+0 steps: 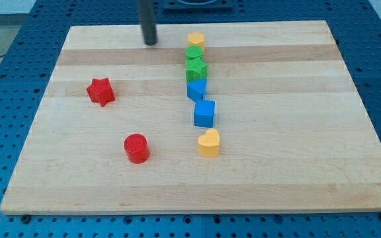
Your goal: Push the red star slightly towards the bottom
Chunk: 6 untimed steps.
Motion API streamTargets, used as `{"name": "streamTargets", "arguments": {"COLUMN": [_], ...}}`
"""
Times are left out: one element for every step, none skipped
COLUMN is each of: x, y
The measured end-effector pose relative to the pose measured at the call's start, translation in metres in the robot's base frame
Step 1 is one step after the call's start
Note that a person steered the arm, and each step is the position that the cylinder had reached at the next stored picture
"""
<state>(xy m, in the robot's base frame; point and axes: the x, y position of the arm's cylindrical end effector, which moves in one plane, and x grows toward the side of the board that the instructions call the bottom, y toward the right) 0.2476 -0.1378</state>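
Note:
The red star [101, 91] lies on the wooden board [276, 172] at the view's left, a little above mid-height. My tip [151, 43] stands near the board's top edge, above and to the right of the star, well apart from it and touching no block. A red cylinder [136, 148] sits below and to the right of the star.
A column of blocks runs down the board's middle: a yellow block [196, 39] at the top, two green blocks [194, 53] [196, 69], a blue block [196, 88], a blue cube [204, 113] and a yellow heart [208, 143]. The board rests on a blue perforated table [5, 79].

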Motion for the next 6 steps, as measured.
{"name": "streamTargets", "arguments": {"x": [0.028,0.103,0.142,0.187,0.237,0.280], "y": [-0.047,-0.045,-0.040,-0.021,0.005,0.030]}}
